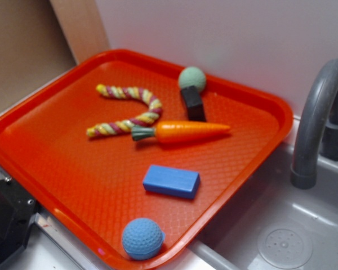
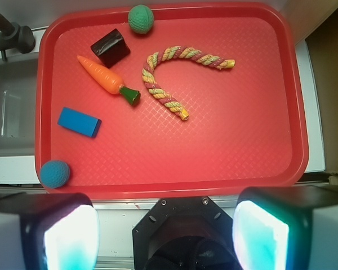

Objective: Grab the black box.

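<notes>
Black box [image 2: 110, 48] well beyond open gripper [image 2: 163, 233].

I can read no text, label, brand, number or sign anywhere in either view. The red tray [image 2: 270, 112] shows only its moulded diamond grain, and the black box [image 2: 110, 48], the blue block [image 2: 79, 122], the carrot [image 2: 104, 79], the rope [image 2: 169, 79] and both balls are plain, unmarked surfaces. The grey sink [image 1: 281, 236] and its tap [image 1: 318, 118] carry no lettering that I can make out.
</notes>
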Robot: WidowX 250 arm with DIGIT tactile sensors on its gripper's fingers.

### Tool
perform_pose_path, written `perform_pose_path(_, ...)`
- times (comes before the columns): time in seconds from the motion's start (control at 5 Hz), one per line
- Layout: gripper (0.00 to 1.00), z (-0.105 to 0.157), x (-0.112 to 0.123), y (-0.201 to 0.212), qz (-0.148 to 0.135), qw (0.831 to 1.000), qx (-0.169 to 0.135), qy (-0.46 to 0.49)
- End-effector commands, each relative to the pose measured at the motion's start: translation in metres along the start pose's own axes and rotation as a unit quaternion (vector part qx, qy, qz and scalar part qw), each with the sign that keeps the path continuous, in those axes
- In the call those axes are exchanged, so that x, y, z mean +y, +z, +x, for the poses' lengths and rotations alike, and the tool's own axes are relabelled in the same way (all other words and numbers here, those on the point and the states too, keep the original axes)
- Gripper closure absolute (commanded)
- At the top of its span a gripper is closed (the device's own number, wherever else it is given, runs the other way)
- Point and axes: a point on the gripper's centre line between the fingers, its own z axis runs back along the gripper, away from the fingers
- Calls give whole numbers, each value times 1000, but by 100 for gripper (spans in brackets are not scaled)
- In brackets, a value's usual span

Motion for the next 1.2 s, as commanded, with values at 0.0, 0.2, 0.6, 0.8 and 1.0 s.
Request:
perform_pose_path(0.0,0,0,0,0,0,1000,0,0)
perform_pose_path(0.2,0,27,-7,-32,37,991,31,122)
perform_pose_path(0.6,0,90,-60,-55,-33,982,-35,184)
perform_pose_path(0.8,0,113,-68,-81,-34,976,-72,204)
perform_pose_path(1.0,0,136,-64,-100,-55,968,-89,229)
